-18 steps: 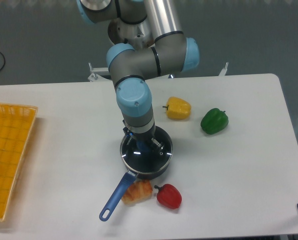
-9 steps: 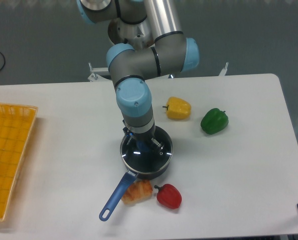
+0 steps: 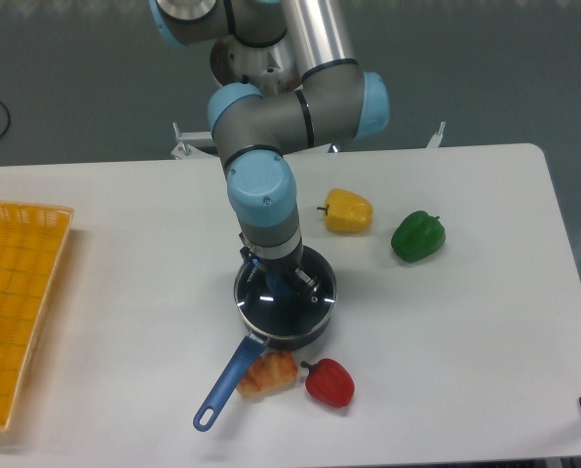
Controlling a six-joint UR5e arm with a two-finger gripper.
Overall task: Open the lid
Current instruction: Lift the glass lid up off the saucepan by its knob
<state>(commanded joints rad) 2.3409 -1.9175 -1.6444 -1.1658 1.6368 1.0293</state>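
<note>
Table (image 3: pixel 485 322), white. Pan (image 3: pixel 320 327), dark, blue handle pointing near-left, at centre of table. Lid (image 3: pixel 271 307), clear glass with metal rim, seated on the pan; blue knob (image 3: pixel 279 287) at its centre. Gripper (image 3: pixel 279 284), pointing straight down over the lid at the knob; whether its fingers are apart or clamped cannot be told.

Yellow pepper (image 3: pixel 348 211), far right of pan. Green pepper (image 3: pixel 417 236), further right. Red pepper (image 3: pixel 329 382) and croissant (image 3: pixel 267 374), side by side just near of pan. Yellow basket (image 3: pixel 13 302), left edge.
</note>
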